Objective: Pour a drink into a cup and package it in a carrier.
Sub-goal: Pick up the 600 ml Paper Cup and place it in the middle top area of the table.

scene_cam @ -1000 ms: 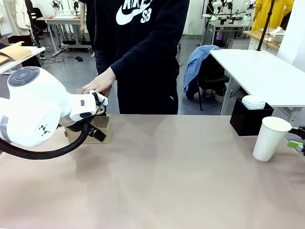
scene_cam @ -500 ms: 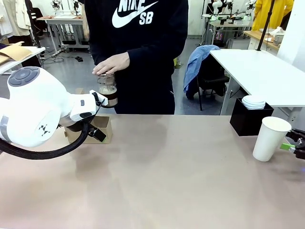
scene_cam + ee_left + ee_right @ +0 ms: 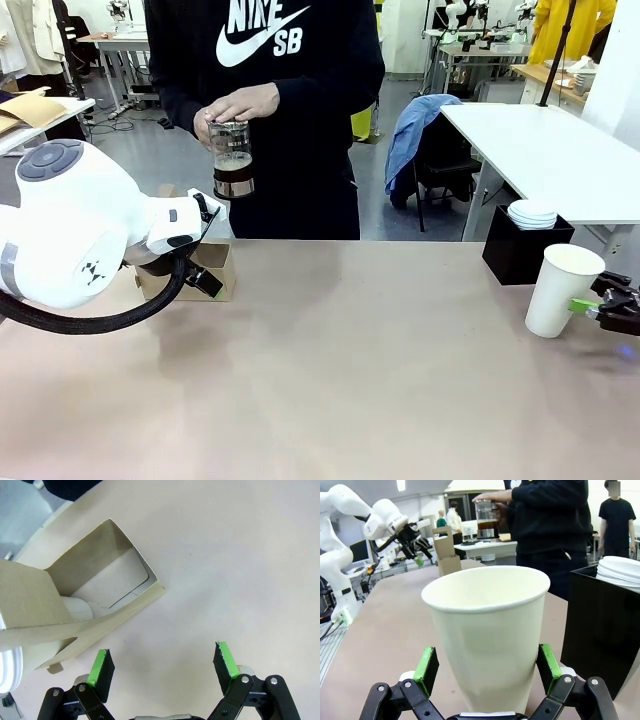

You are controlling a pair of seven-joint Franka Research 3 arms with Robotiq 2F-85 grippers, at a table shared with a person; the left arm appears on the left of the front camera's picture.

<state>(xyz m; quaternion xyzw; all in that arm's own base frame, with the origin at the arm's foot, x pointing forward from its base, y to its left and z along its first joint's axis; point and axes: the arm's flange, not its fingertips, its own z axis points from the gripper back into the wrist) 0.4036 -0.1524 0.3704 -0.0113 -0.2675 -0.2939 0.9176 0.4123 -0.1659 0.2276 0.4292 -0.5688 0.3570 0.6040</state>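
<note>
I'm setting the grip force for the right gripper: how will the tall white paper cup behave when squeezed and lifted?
The cup looks empty in the front view, so it is probably light and apt to tip or slide if nudged. Its thin paper wall would likely dent under a hard squeeze from the right gripper, whose open jaws face it.

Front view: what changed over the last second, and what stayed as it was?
The person's hands lifted the glass jug of drink up to chest height. The right gripper, open, slid in around the cup. The left gripper and carrier stayed put, but the cup shifted slightly left.
</note>
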